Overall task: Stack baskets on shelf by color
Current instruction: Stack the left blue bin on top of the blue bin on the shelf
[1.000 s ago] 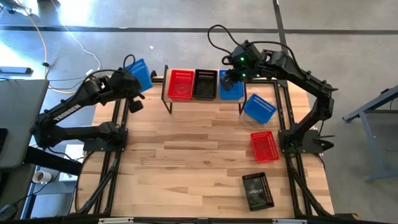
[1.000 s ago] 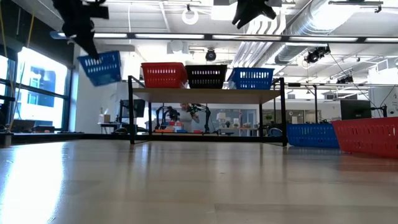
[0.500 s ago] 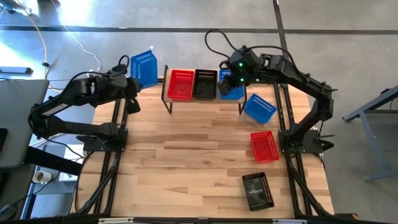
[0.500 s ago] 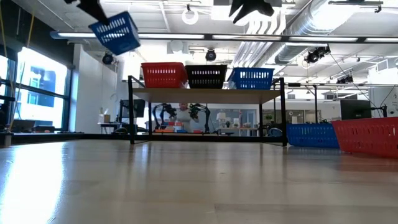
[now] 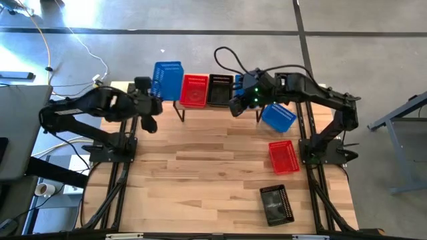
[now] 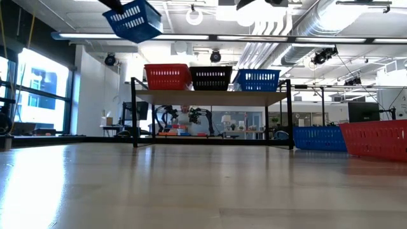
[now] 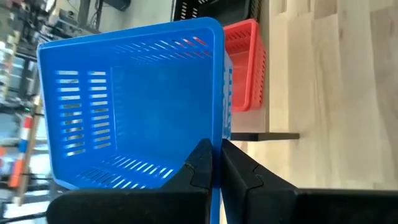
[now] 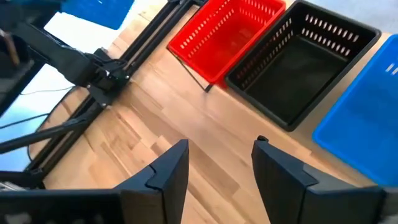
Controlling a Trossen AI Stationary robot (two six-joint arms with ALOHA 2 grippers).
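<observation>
While the left pincer (image 7: 216, 163) is pinched tight on the rim of a blue basket (image 5: 167, 80), that basket hangs in the air just off the shelf's (image 5: 183, 105) left end, way above the desk (image 5: 213, 160). In the low view it's tilted, higher than the row already on the shelf.

The right pincer (image 8: 214, 163) has its fingers spread apart with nothing between them, hovering over the front edge of the shelf near the black basket (image 5: 219, 89) and the shelf's blue basket (image 5: 245, 98).

On the shelf it goes red basket (image 5: 194, 90), black, blue. Loose on the desk by the right arm: another blue one (image 5: 278, 115), a red one (image 5: 283, 157) and a black one (image 5: 276, 204) nearest the front edge.

Handling-wise, I'd guess these are super light: thin perforated plastic, stiff enough to hold shape but the walls probably flex a bit. Smooth plastic could slip, so a one-wall rim pinch lets it swing and tilt, like it's doing now. Best hold is probably mid-rim on a short wall, so it hangs level for nesting into the matching colour.
</observation>
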